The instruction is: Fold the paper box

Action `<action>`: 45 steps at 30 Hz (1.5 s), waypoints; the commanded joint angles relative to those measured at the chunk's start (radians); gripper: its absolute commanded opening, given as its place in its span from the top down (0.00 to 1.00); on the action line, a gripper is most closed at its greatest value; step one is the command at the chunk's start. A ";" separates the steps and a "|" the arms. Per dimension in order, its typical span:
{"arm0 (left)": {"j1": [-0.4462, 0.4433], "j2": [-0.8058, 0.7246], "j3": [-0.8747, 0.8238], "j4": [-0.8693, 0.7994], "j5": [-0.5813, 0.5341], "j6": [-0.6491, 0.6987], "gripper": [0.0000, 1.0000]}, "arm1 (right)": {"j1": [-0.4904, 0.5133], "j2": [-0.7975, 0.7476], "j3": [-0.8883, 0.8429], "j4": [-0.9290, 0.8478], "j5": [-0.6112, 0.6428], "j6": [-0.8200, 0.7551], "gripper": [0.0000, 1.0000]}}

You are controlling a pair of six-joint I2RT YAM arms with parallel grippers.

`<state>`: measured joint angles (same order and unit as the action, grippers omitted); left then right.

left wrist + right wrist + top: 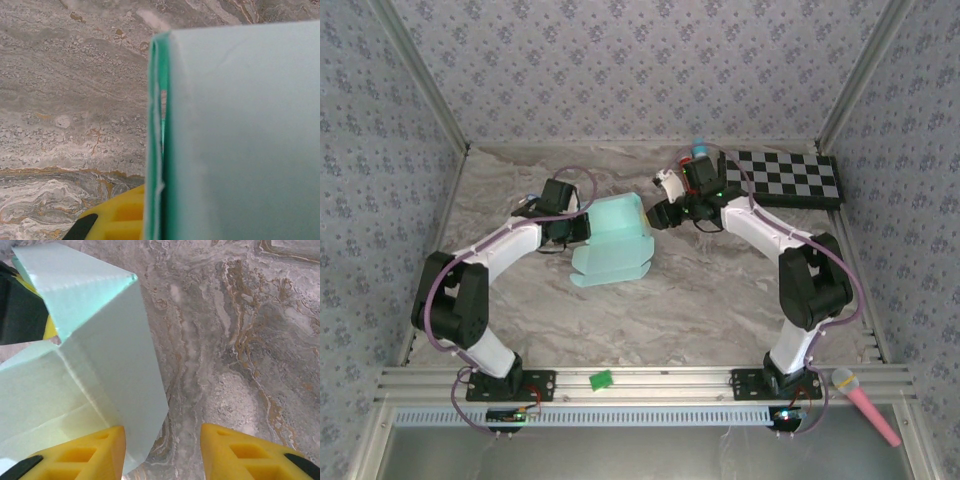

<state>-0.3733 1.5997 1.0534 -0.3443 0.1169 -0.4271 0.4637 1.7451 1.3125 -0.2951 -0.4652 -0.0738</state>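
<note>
R hand (660,213) is part open: both yellow fingers (75,455) spread, bare bench (240,340) btwn and ahead of them. Paper box (615,245) sits just beside it, on its L. It's pale mint card, half folded: side walls stand up, the lid is folded out w/ flaps toward the arm bases. R wrist cam: a corner of the box (100,365) overlaps the box-side finger and pokes partway into the gap; can't tell if it touches that finger. L hand (582,228) is on the opposite side of the box, right up against a raised wall. L wrist cam: card edge runs vertical straight ahead of the hand, box face (240,140) covers everything R of that edge, and one yellow finger (117,217) sits just L of it. The other finger is hidden behind the card, but L hand is clamped on it. Checkerboard (790,178) lies beyond R hand, well apart from the box.
</note>
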 commanded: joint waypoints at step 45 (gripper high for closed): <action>-0.003 -0.016 0.049 -0.034 0.060 0.031 1.00 | 0.103 0.138 0.108 0.034 0.130 -0.032 0.49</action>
<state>-0.3733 1.6001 1.0672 -0.3824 0.1406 -0.4107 0.5560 1.8668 1.3941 -0.2642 -0.3805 -0.1047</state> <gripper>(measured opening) 0.092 0.509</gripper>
